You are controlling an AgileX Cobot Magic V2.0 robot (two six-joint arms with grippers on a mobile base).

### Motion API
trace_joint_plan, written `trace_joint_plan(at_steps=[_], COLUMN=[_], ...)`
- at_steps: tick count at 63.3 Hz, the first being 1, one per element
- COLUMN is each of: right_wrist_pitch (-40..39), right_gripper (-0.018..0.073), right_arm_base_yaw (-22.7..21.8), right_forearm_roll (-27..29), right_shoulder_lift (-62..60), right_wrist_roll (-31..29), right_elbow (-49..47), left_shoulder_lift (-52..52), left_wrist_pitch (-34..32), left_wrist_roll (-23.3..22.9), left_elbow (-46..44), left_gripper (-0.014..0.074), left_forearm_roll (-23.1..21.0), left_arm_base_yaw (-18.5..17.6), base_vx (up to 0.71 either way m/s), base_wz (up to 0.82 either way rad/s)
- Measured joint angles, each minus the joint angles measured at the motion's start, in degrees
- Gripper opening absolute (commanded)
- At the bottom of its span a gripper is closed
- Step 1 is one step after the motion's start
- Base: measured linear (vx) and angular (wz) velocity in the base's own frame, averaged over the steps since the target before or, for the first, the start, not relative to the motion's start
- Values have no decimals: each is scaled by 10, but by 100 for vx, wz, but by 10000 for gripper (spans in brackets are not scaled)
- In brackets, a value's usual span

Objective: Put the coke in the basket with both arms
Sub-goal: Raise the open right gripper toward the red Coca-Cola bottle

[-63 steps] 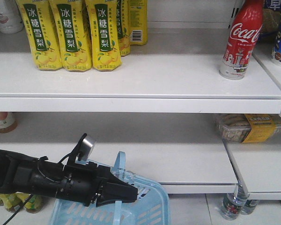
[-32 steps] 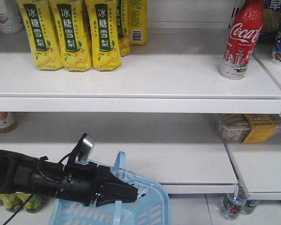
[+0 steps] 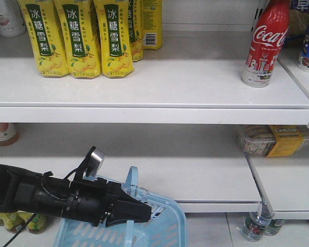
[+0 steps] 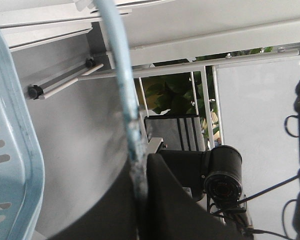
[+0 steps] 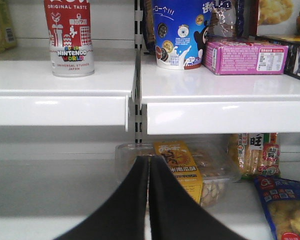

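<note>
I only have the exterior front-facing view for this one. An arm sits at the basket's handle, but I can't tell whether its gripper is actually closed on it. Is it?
Observer: Yes. In the left wrist view the left gripper is shut on the hoop handle of the basket. The handle runs up from between its fingers.
Operator: The right gripper isn't in my view at all. What state is it in?
Observer: In the right wrist view the right gripper is shut and holds nothing.
Operator: Where is it pointing?
Observer: At a clear snack tray. The coke stands untouched on the upper shelf, above and to the left of the fingertips.
</note>
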Motion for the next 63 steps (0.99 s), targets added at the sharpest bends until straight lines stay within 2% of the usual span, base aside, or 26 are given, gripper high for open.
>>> trace_joint_plan(at_steps=[17, 37, 49, 63], right_wrist_pitch=[-6, -4, -5, -7], right_gripper=[-8, 18, 111, 279], right_arm_base_yaw=[0, 0, 0, 0], right_forearm_roll=[52, 52, 28, 22], right_shoulder_lift=[62, 63, 63, 63], right_wrist_roll=[2, 1, 0, -2], right_elbow=[-37, -37, -37, -37], left_shoulder_lift=[0, 0, 0, 0], left_wrist_pitch=[0, 0, 0, 0], left_wrist_roll=[0, 0, 0, 0], left_elbow=[0, 0, 0, 0], left_gripper=[-6, -6, -6, -6], left_forearm_roll=[0, 0, 0, 0], left_arm_base_yaw=[0, 0, 0, 0], base_vx=[0, 0, 0, 0], base_wz=[0, 0, 0, 0])
